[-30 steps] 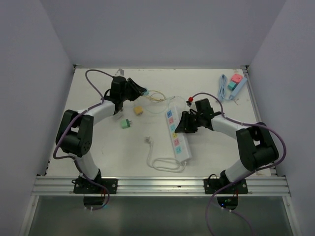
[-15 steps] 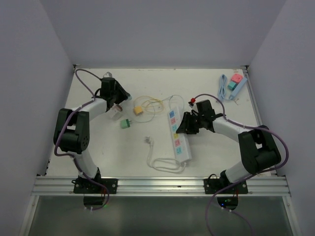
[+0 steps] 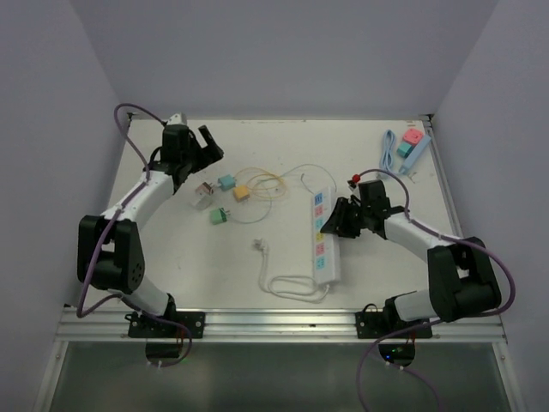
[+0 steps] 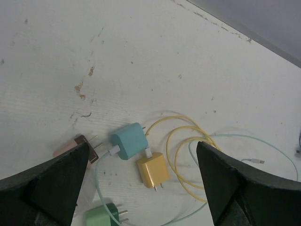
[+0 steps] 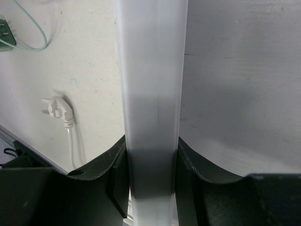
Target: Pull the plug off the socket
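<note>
At the far left of the desk (image 3: 283, 142), the left jaws hang released near the teal plug (image 4: 129, 141) lying beside a yellow charger (image 4: 153, 169), well apart from the power strip (image 3: 325, 236) that the right jaws clench.

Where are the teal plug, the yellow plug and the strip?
teal plug (image 4: 129, 142): left wrist view, middle of its body.
yellow plug (image 4: 152, 169): left wrist view, middle of its top face.
strip (image 3: 323, 247): top view, socket face, near half.
</note>
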